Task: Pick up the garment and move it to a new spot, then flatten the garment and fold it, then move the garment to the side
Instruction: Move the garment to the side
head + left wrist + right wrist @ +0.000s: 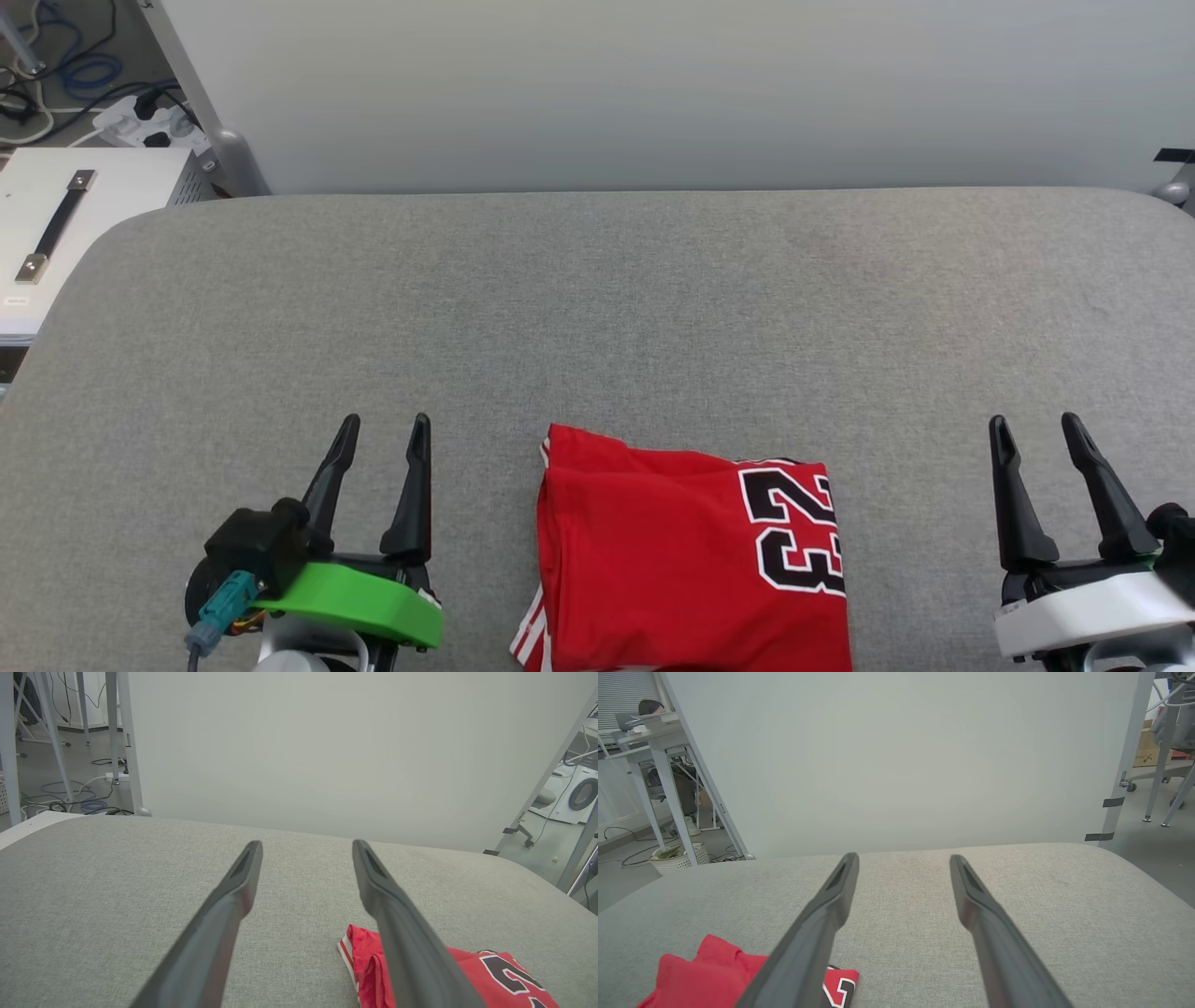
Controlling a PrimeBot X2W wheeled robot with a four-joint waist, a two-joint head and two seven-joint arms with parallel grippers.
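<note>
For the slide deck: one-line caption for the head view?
Folded red garment on grey surface, flanked by open left gripper and open right gripper.

grey table (597, 308), white box (121, 205), cables (89, 70)

Soft, matt red jersey cloth makes up the garment (672, 560), its numerals a smoother print, against a tabletop (597, 308) covered in grey, coarse-woven matt fabric. The left hand (386, 425) has matt dark fingers (219, 924), seemingly plastic, and a glossy green plastic shell (364, 602); the right hand (1034, 422) wears a smooth white plastic shell (1083, 616).
</note>
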